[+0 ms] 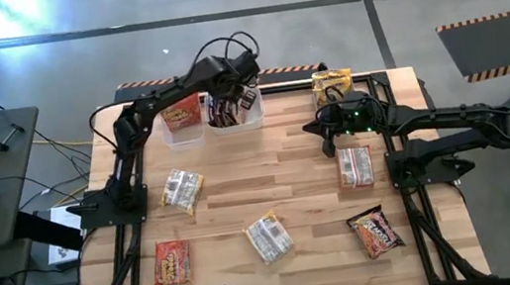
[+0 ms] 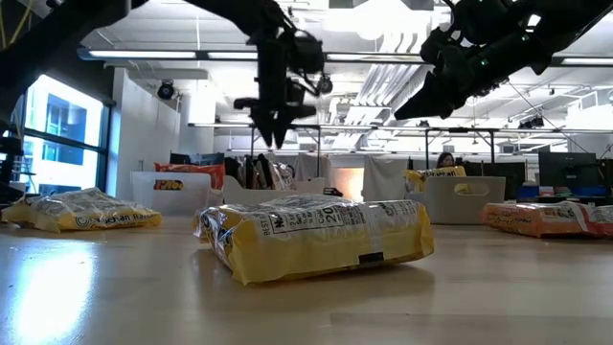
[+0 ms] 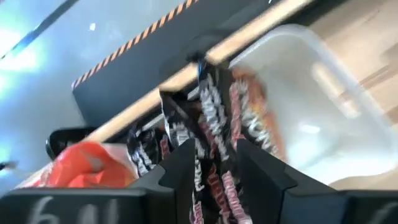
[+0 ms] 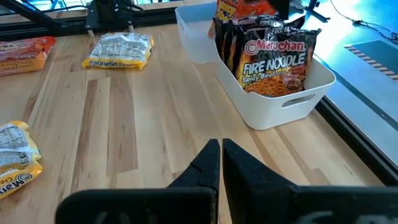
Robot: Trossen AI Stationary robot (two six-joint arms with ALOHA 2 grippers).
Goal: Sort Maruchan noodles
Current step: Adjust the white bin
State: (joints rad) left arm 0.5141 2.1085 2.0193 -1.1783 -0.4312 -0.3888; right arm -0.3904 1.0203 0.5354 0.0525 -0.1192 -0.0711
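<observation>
Left pincer (image 1: 229, 101) over middle tub (image 1: 235, 117) — dropping a dark packet (image 3: 214, 134)

Fingers part-spread, dark packets upright directly below; right pincer (image 4: 221, 149) pressed together — yellow packet (image 1: 355, 166) nearest it.

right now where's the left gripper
In the high view the left gripper is at the table's far edge, over the middle tub of dark packets, nothing between its fingers.
</observation>
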